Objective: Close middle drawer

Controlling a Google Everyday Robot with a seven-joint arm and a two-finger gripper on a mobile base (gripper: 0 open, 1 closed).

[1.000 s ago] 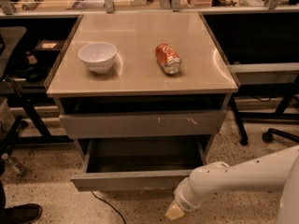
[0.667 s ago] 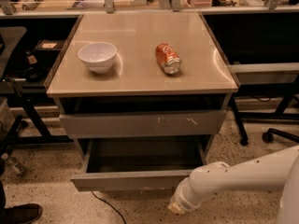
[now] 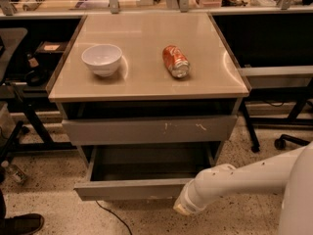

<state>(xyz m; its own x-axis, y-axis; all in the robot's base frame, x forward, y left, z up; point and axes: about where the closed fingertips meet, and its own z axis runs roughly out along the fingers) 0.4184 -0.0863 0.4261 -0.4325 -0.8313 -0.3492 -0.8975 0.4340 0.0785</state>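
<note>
The middle drawer [image 3: 128,189] is pulled well out of the cabinet, and its grey inner tray [image 3: 146,161] is open to view. Its plain grey front panel faces me low in the view. My white arm comes in from the lower right. My gripper [image 3: 185,208] is at the arm's end, right at the right end of the drawer's front panel, near the floor. Whether it touches the panel does not show.
Above is a grey drawer front with white scratch marks [image 3: 149,129]. On the cabinet top [image 3: 142,82] stand a white bowl [image 3: 101,58] and an orange can [image 3: 175,61] lying on its side. A chair base [image 3: 281,142] is at right, a shoe [image 3: 20,223] and a bottle [image 3: 11,172] at left.
The end of my arm has moved closer to the drawer's front panel. The drawer stands as far out as before.
</note>
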